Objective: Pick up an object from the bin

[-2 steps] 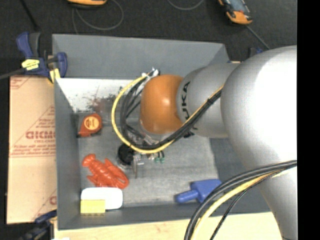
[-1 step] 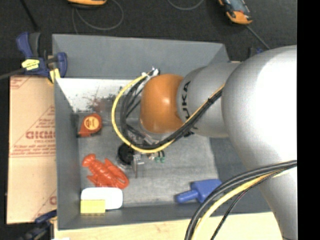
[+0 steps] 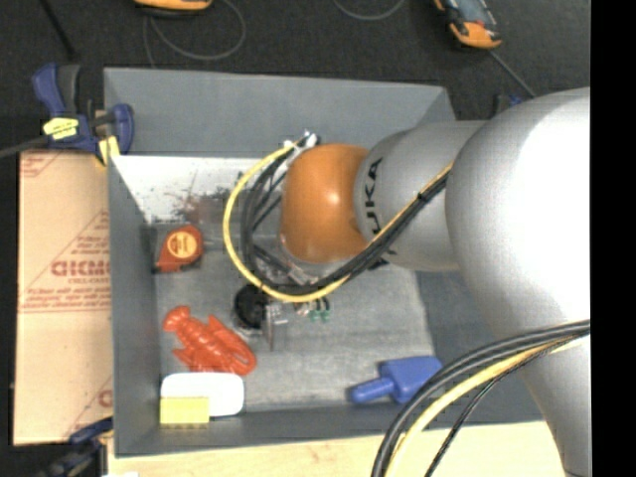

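**Item 1.** Bin [image 3: 129,296]: grey metal, open top, speckled grey floor. Contents are listed from the near wall to the far wall.

**Item 2.** White block [image 3: 217,391]: rounded, with a yellow face at its left end. It lies flat in the near left corner, close against the near wall.

**Item 3.** Blue piece [image 3: 396,381]: plastic, a thick body with a narrower stub pointing left. It lies by the near wall, right of centre and well apart from the white block.

**Item 4.** Red toy [image 3: 207,343]: jointed and lobster-like. It lies flat just behind the white block, left of centre.

**Item 5.** Black round thing [image 3: 248,308]: small and dark, at the middle of the bin floor, just beyond the red toy's right end. It sits just beside the end effector, on that part's left, and is the thing nearest to it. Whether it is gripped cannot be told.

**Item 6.** End effector [image 3: 278,318]: low over the middle of the floor. Whether it stands apart or together cannot be told.

**Item 7.** Orange cover [image 3: 318,202]: domed, on the wrist above the end effector, looped by yellow and black cables [image 3: 234,237].

**Item 8.** Arm [image 3: 497,197]: silver, entering from the right.

**Item 9.** Orange tape measure [image 3: 181,247]: on the left side toward the far wall, apart from the other things.
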Available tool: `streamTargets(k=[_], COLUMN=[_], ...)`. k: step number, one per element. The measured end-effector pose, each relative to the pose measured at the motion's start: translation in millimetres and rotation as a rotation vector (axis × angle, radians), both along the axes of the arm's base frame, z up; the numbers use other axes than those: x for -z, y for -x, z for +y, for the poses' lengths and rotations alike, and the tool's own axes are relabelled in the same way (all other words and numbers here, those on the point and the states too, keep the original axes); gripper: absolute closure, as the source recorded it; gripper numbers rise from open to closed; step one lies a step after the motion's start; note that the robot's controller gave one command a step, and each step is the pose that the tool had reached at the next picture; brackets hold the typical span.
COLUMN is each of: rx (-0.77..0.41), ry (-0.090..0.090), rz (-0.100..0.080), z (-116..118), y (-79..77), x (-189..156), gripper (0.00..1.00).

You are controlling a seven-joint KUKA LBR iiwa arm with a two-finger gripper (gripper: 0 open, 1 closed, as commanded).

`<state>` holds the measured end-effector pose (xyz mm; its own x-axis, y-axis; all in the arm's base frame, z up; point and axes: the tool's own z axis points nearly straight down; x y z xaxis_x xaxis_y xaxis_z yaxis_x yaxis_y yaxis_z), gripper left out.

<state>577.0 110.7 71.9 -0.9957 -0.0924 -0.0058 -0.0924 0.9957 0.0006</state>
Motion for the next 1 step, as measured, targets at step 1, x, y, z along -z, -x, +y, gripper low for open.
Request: streamTargets(k=[1], rx=[0.002], ry=[0.0], rz=[0.0], z=[-0.2], y=[-0.4], x=[-23.5], gripper=[1.0])
